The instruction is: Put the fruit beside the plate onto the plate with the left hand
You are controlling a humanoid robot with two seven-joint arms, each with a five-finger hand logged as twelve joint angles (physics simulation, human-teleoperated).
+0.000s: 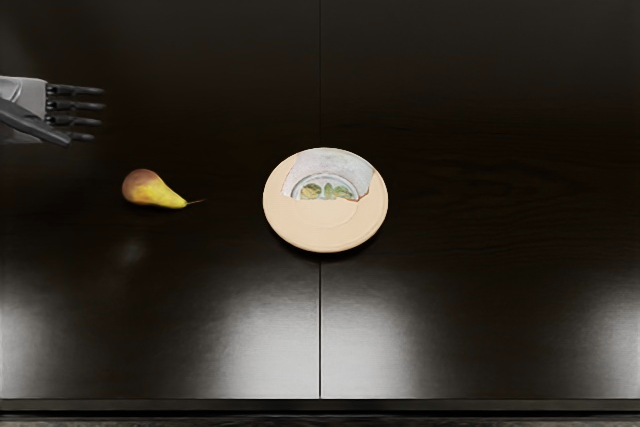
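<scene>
Yellow-red pear (150, 189) lies on its side on the dark table (480, 287), left of the cream plate (322, 227) and not touching it, while the left hand (52, 110), fingers (85, 105) straight and empty, hangs beyond it, seemingly lining up a reach.

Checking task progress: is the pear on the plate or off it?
Off: the pear lies left of the plate, clear of its rim.

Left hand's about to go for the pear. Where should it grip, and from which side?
Probably the fat end of the pear, from above, fingers across its width. It lies on its side with the thin neck and stem pointing right toward the plate, so the bulb gives most to hold. The open left hand sits up-left of it, nearest that end.
</scene>
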